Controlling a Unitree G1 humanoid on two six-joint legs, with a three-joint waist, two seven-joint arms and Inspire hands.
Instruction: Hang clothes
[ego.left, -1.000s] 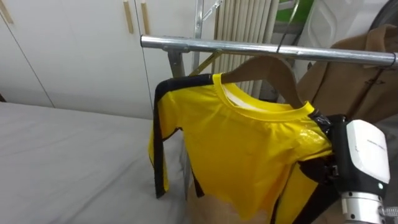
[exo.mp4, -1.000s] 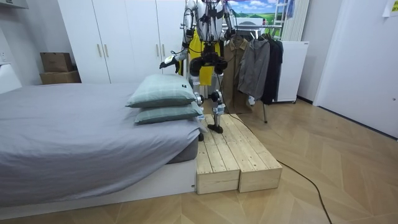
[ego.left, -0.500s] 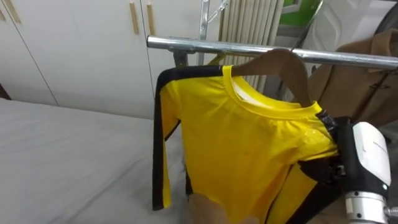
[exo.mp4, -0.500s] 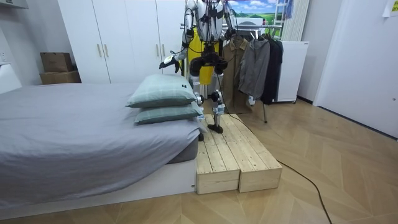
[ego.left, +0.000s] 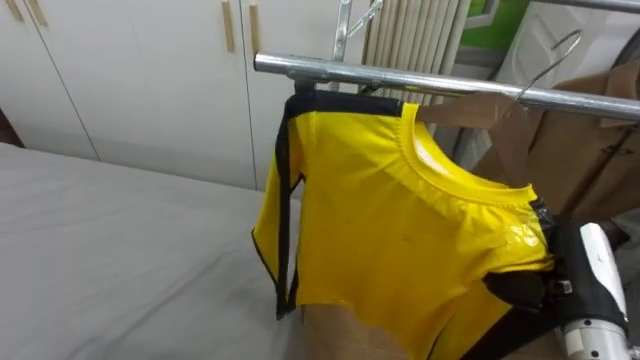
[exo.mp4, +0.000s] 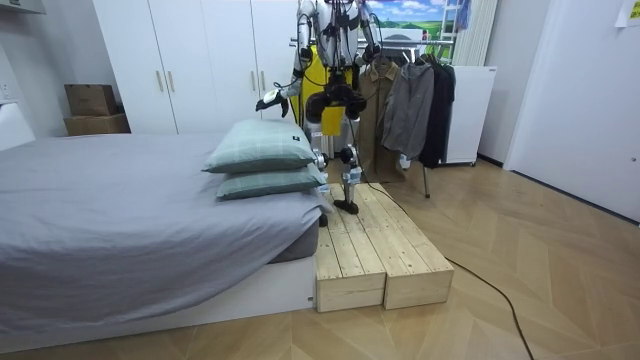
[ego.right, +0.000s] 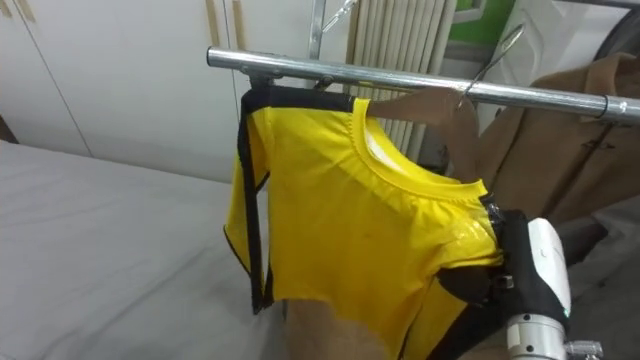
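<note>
A metal clothes rail (ego.left: 330, 68) carries a brown coat (ego.left: 590, 150) towards its right and a wooden hanger (ego.left: 470, 108) wearing a yellow shirt (ego.left: 400, 220).

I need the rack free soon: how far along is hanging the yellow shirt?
Done: the yellow shirt is on its wooden hanger and up at the metal rail. In hand: the right hand is at the shirt's low shoulder, and the hanger sits tilted. Left: I cannot tell whether the hook is over the rail; it must seat, then the hand lets go.
</note>
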